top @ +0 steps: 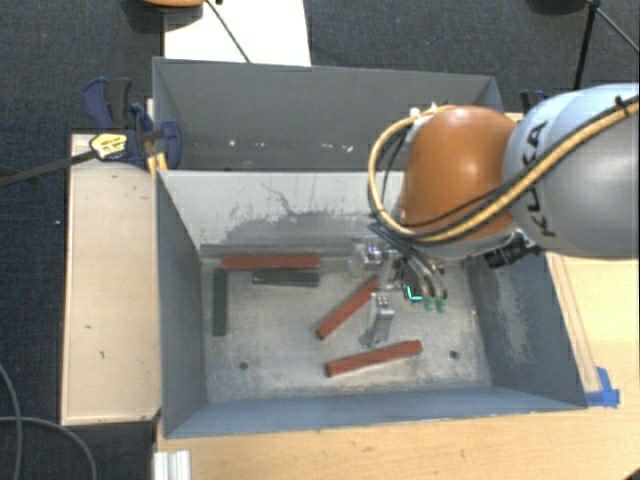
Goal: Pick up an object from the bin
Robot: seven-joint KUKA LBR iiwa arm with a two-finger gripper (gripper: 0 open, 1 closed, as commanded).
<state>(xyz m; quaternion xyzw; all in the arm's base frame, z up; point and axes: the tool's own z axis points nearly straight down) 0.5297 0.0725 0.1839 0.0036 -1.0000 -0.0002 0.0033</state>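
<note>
Two red-brown sticks by the gripper [383, 326]: diagonal stick [345, 314] just left, front stick [373, 359] just below; open/closed can't tell.

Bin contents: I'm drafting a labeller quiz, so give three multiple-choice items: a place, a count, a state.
1. Where is the pincer? A) at the left wall B) mid-floor, beside the slanted red-brown stick C) at the far wall
2. How many red-brown sticks lie in the bin? A) one B) three C) five
3. How does the leftmost dark green stick lie? A) flat on the floor B) propped on the rim C) across another stick
Key: B, it hangs by that stick's end; B, back, slanted, front; A, its whole length touches the floor.
</note>
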